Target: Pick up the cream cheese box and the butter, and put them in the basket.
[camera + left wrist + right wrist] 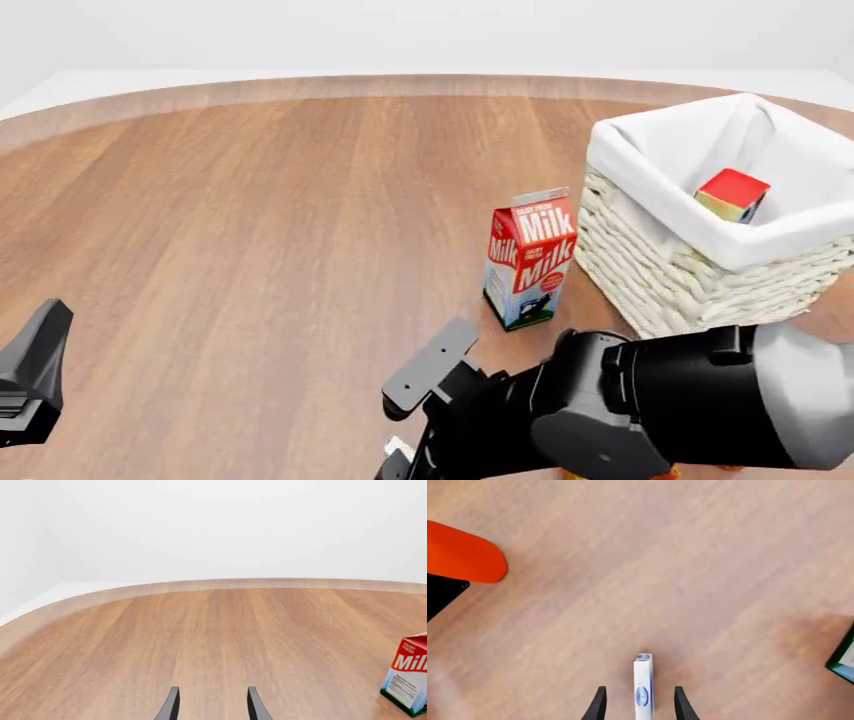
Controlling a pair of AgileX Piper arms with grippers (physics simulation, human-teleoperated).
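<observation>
The cream cheese box (642,687), white with blue markings, stands on its thin edge on the table. My right gripper (640,706) is open, with a finger on each side of the box and a gap on both sides. In the front view the right arm (641,410) hides most of this; only a white bit of the box (394,449) shows. The butter (731,192), red with a yellowish side, lies inside the basket (667,270) at the right. My left gripper (212,706) is open and empty over bare table, at the near left (34,385).
A red-and-white milk carton (531,258) stands upright just left of the basket; it also shows in the left wrist view (408,680), and its green base corner shows in the right wrist view (844,655). An orange-red rounded object (460,555) lies near the cream cheese box.
</observation>
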